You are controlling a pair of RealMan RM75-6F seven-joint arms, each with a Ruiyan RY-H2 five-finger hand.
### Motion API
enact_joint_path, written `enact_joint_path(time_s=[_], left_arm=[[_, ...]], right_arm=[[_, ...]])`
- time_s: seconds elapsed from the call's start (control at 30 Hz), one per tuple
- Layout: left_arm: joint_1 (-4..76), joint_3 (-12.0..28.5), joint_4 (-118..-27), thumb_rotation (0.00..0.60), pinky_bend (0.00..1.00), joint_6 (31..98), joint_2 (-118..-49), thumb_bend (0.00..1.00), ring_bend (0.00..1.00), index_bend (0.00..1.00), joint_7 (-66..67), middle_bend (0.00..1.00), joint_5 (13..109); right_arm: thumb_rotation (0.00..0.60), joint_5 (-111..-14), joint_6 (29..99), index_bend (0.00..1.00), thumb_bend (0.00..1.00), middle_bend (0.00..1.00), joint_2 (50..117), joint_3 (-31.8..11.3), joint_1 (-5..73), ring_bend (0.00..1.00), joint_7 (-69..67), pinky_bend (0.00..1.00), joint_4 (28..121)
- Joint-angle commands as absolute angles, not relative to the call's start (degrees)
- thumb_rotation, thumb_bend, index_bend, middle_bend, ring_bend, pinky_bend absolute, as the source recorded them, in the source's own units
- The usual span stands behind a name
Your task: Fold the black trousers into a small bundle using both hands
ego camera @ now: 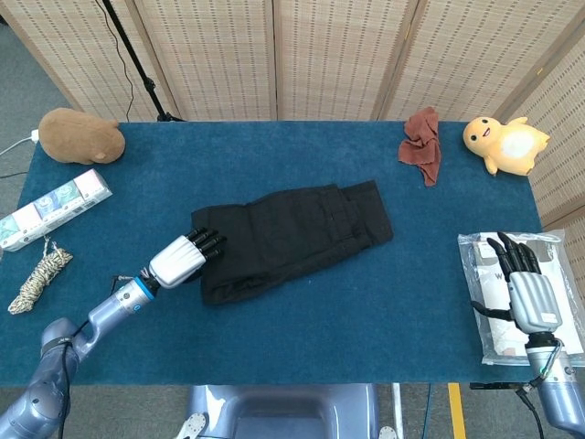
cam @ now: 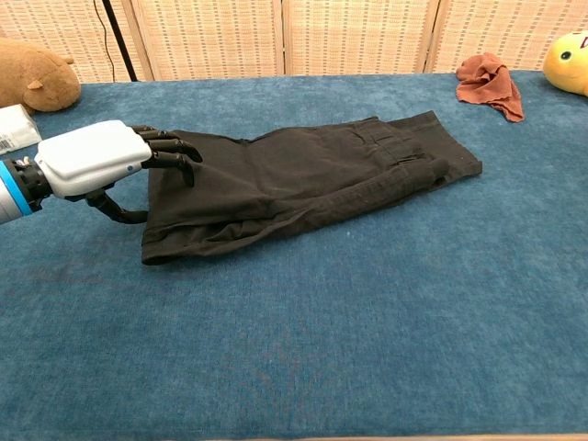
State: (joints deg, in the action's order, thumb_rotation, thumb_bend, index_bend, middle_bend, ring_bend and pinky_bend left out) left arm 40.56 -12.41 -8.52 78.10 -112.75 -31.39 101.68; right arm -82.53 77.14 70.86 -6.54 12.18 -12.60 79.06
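Black trousers point(ego camera: 288, 233) folded lengthwise, left hand point(cam: 101, 161) reaching over one end, right hand point(ego camera: 527, 291) released.

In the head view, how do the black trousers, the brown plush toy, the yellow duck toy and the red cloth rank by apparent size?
1. black trousers, clearly largest.
2. brown plush toy and yellow duck toy: these look alike, so I do not rank them.
3. red cloth, smallest.

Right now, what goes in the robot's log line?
left hand: fingers over black trousers end | right hand: open, over plastic packet | trousers: partly folded
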Motion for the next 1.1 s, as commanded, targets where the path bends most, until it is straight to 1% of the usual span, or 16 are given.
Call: enact_joint_path(time_s=[0.03, 0.33, 0.6, 0.67, 0.87, 0.93, 1.0, 1.1], left_arm=[[40.8, -12.9, -8.5, 0.600, 0.23, 77.6, -112.9, 0.24, 0.14, 0.33, -31.4, 0.21, 102.2], [40.9, -13.7, -8.3, 0.600, 0.23, 75.9, -113.0, 0.24, 0.11, 0.29, -31.2, 0.17, 102.8], [40.9, -14.0, -7.8, 0.600, 0.23, 75.4, -113.2, 0.24, 0.06, 0.21, -30.5, 0.11, 103.0], [41.0, -13.5, -7.8, 0.600, 0.23, 74.6, -113.7, 0.24, 0.06, 0.20, -30.2, 0.10, 102.5], [41.3, -13.1, -7.5, 0.600, 0.23, 74.2, -114.5, 0.26, 0.06, 0.19, -28.0, 0.09, 102.2], [41.3, -12.9, -7.5, 0.600, 0.23, 74.2, -114.7, 0.33, 0.06, 0.21, -27.6, 0.09, 102.0], [41.4, -13.0, -7.6, 0.600, 0.23, 74.1, -114.8, 0.48, 0.06, 0.23, -27.4, 0.10, 102.0], [41.4, -13.0, -7.6, 0.600, 0.23, 74.3, -114.8, 0.63, 0.07, 0.24, -27.5, 0.11, 102.0]], right_arm=[[0.600, -82.5, 77.2, 0.00, 0.00, 0.00, 70.8, -6.5, 12.2, 0.00, -12.6, 0.00, 79.1], [0.600, -82.6, 77.2, 0.00, 0.00, 0.00, 70.7, -6.5, 12.1, 0.00, -12.8, 0.00, 79.1], [0.600, -82.6, 77.2, 0.00, 0.00, 0.00, 70.7, -6.5, 12.1, 0.00, -12.6, 0.00, 79.3], [0.600, -82.8, 77.6, 0.00, 0.00, 0.00, 70.5, -6.5, 12.0, 0.00, -12.5, 0.00, 79.6], [0.600, -83.1, 78.2, 0.00, 0.00, 0.00, 70.0, -6.5, 11.8, 0.00, -12.9, 0.00, 80.4], [0.600, -83.1, 78.1, 0.00, 0.00, 0.00, 70.0, -6.5, 11.8, 0.00, -12.8, 0.00, 80.4], [0.600, -83.1, 78.1, 0.00, 0.00, 0.00, 70.0, -6.5, 11.8, 0.00, -12.8, 0.00, 80.3], [0.600, -83.2, 78.4, 0.00, 0.00, 0.00, 70.0, -6.5, 11.8, 0.00, -12.8, 0.00, 80.4]])
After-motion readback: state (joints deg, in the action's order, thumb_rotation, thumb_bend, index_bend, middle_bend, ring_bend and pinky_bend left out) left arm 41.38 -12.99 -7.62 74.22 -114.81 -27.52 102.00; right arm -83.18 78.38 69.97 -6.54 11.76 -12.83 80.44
